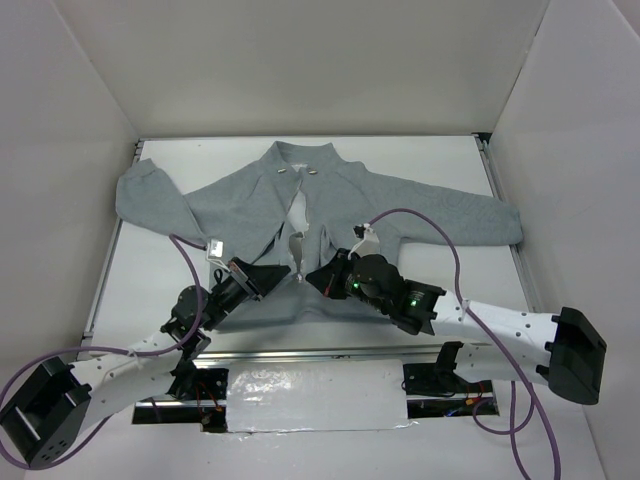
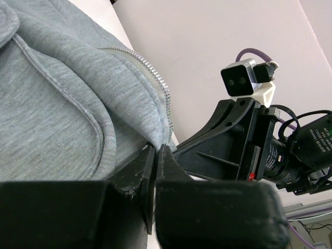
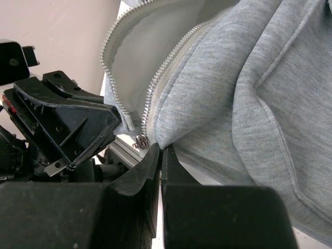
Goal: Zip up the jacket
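The small light-grey fleece jacket (image 1: 400,205) lies flat ahead of both arms, front open, hem nearest them. The left gripper (image 2: 155,149) is pinched together on one panel's hem. The right gripper (image 3: 161,150) is clamped on the other panel's hem corner, with the small silvery metal slider (image 3: 140,141) just beside its tips, not held. Risks: a cloth-only pinch drags or bunches the fleece, the thin grip slips, the pale zipper teeth (image 2: 158,78) snag, or the near-touching grippers collide.

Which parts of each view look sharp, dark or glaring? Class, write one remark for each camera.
Top external: even soft light, jacket sharp, glare on the foil sheet. Left wrist: left gripper black with little detail, zipper teeth crisp. Right wrist: right gripper equally dark, zipper pull in focus.
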`<control>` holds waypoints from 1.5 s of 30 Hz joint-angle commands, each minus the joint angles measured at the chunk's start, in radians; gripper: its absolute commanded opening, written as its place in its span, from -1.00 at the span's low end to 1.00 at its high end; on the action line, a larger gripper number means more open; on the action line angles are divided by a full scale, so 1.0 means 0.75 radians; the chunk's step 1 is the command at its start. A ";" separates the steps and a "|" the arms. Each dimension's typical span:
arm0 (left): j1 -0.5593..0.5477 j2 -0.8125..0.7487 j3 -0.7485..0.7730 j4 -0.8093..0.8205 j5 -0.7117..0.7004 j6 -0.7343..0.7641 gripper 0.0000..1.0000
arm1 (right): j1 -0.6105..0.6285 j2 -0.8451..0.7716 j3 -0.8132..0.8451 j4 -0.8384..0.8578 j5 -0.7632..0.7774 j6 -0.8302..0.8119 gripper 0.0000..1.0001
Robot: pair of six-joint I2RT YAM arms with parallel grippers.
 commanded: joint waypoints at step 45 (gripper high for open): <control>-0.042 -0.118 0.083 -0.090 -0.018 0.100 -1.00 | 0.013 -0.018 -0.021 0.154 -0.064 -0.066 -1.00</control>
